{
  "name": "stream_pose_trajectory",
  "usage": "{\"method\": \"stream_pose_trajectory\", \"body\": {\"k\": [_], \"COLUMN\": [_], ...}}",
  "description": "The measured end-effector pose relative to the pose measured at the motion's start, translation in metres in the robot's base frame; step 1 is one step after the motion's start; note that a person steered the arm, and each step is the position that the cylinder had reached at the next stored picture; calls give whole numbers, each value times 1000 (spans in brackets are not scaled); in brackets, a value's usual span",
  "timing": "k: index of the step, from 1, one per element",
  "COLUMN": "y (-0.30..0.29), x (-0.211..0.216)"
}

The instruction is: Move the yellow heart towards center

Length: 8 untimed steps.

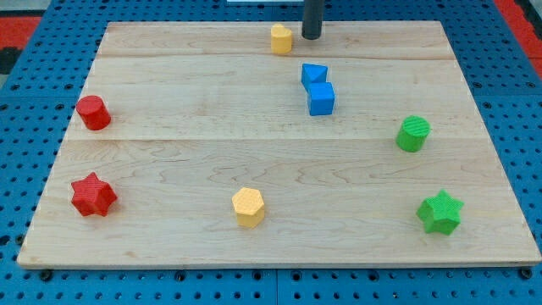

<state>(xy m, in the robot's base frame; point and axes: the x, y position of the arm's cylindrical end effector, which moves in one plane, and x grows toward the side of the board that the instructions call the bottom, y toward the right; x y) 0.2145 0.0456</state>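
Nearest, along the board's (169,246) near edge, sit a red star (93,195) at left, a yellow hexagon (249,207) near the middle and a green star (439,212) at right. Farther back stand a red cylinder (93,113) at left and a green cylinder (413,134) at right. Right of center, two blue blocks (317,88) touch. At the far edge lies the yellow heart (281,39); my tip (312,36), a bare rod grasping nothing, stands just right of it.
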Motion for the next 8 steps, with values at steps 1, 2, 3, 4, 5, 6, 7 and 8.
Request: {"method": "stream_pose_trajectory", "body": {"k": [1, 2, 3, 4, 5, 6, 7, 8], "y": [-72, -116, -112, -153, -145, -146, -143, -118], "x": [21, 73, 38, 17, 46, 66, 102, 107]}}
